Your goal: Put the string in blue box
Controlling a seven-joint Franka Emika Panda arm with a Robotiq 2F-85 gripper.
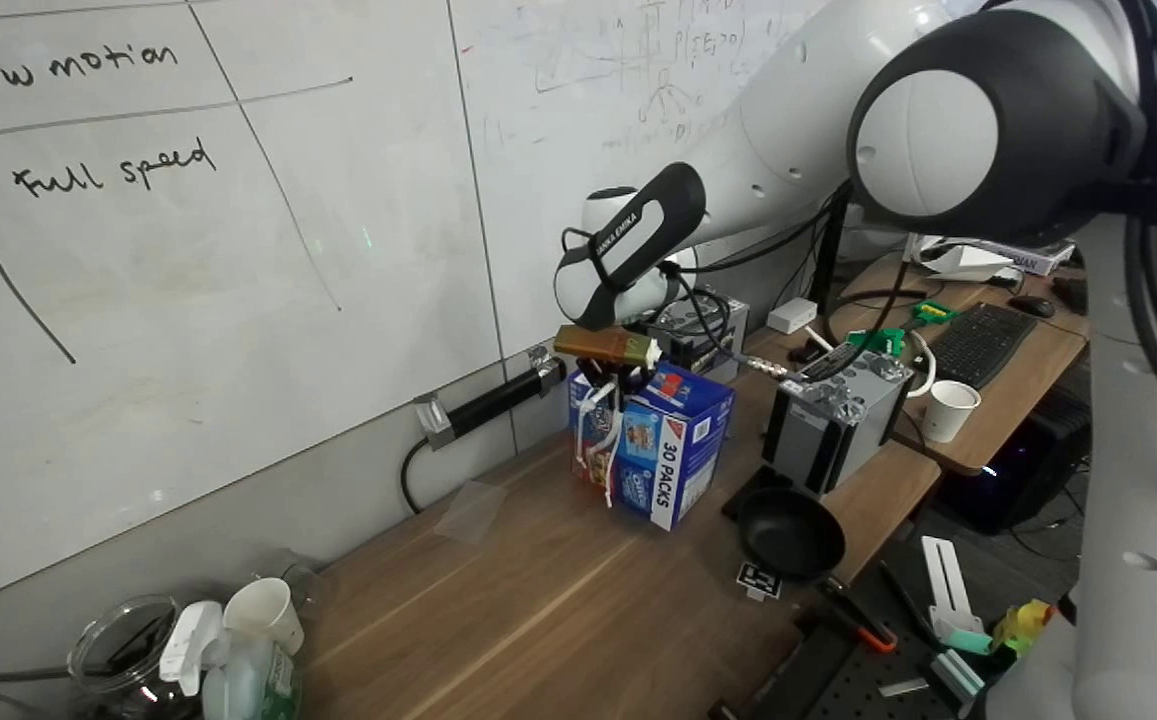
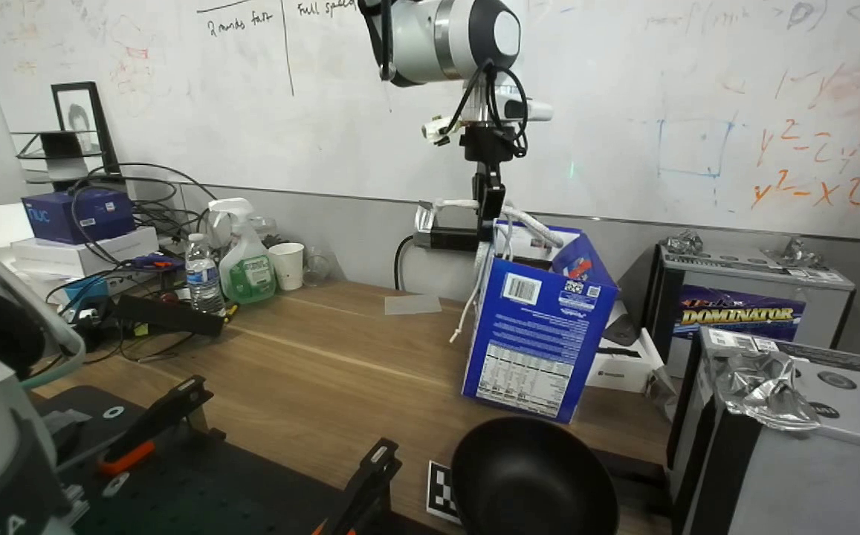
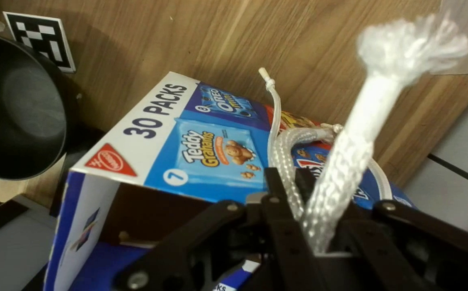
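String is being pinched by the gripper, jaws nearly together; tails are being dangled outside the blue box; lifting them higher, then inward, is being advised.

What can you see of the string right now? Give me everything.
The string is a white, soft-looking braided cord, thick in part, with thinner strands. The hand is shut on it; a piece juts out from the grip to a frayed, tufted end, while other lengths curl and dangle. A thin end has a small knot near its tip. In the wrist view, strands hang outside the opening of the blue box, by a printed side; whether they touch it, I cannot tell.
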